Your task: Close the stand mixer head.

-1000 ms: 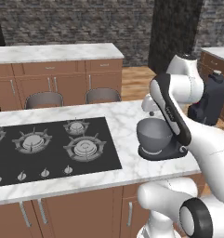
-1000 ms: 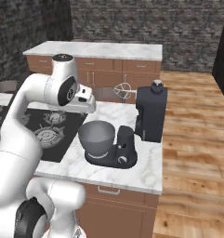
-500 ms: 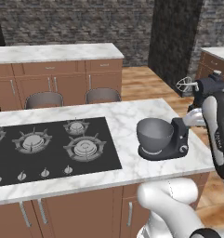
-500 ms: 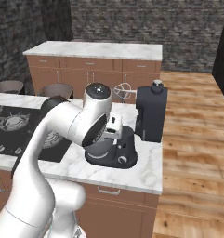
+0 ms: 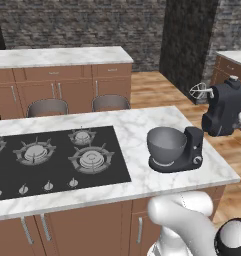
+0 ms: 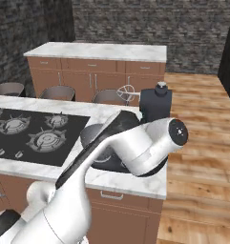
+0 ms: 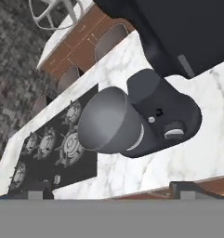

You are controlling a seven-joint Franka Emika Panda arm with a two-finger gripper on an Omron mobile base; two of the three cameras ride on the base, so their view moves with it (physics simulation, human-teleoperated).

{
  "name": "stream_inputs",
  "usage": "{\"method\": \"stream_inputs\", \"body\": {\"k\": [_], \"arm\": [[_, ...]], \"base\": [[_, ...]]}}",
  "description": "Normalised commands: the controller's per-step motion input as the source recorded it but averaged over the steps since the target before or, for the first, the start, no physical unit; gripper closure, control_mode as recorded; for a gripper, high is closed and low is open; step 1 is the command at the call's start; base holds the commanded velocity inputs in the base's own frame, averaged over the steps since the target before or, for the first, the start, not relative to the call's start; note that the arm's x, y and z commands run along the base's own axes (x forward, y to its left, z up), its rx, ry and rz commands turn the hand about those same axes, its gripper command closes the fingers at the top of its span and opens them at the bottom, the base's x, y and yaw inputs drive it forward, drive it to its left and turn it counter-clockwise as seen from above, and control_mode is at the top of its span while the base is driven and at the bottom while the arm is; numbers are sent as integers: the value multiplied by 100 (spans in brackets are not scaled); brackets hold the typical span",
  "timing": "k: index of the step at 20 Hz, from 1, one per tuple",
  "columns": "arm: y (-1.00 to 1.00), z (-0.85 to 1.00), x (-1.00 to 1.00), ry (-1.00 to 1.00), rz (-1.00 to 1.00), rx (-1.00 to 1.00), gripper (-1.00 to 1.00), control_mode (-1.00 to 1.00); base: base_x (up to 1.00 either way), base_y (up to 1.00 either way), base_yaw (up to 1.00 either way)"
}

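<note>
The tool (image 7: 111, 188) shows as two small dark fingertips at 6 o'clock in the hand view, set wide apart with nothing between them, so it is open. Just past them lies the white marble tabletop (image 7: 197, 144), and on it the mixer's dark base (image 7: 171, 118) with the grey metal bowl (image 7: 108, 123) seated in it, the bowl's mouth turned toward 9 o'clock. The mixer head (image 7: 178, 28) fills the hand view at 1 o'clock, a dark block raised clear of the bowl; its wire whisk (image 7: 53, 11) hangs at 11 o'clock. In the left base view the mixer head (image 5: 223, 107) stands tilted up and back at 3 o'clock, behind the base, whisk (image 5: 201, 92) pointing toward 9 o'clock. The black cooktop (image 5: 47, 160) sits on the tabletop at 9 o'clock from the bowl (image 5: 167, 145). In the right base view the white arm (image 6: 130, 152) crosses in front of the bowl, and the mixer head (image 6: 155, 102) rises behind it
</note>
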Motion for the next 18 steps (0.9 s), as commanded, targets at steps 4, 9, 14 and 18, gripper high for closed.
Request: {"method": "stream_inputs", "body": {"k": [4, 9, 14, 18], "arm": [[-100, 23, 0, 0, -13, 64, -100, -100], [-100, 0, 59, 4, -2, 51, -100, -100], [-100, 0, 99, 0, -4, 19, -100, -100], [-43, -9, 100, 0, -2, 7, -100, -100]], "base": [[0, 0, 0], [0, 0, 0], [0, 0, 0], [0, 0, 0]]}}
